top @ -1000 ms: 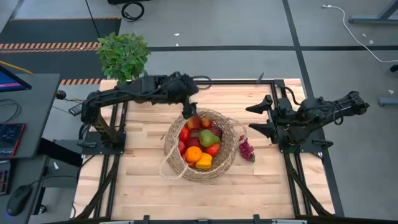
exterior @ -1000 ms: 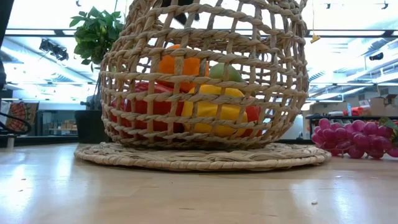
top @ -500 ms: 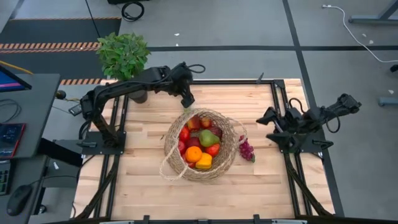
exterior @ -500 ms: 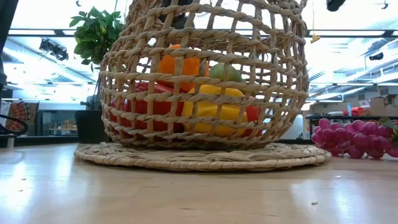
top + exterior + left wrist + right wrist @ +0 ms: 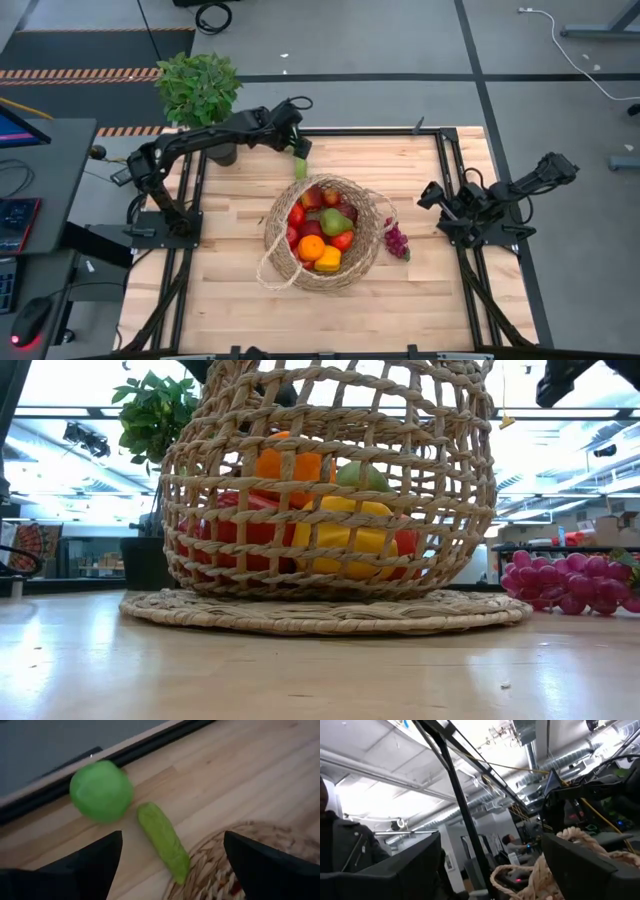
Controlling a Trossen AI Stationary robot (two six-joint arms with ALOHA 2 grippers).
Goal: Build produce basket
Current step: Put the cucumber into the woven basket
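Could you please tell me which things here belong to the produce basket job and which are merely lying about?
Belong to the job:
basket
produce in basket
grape bunch
green ball-shaped fruit
long green vegetable

Lying about:
potted plant
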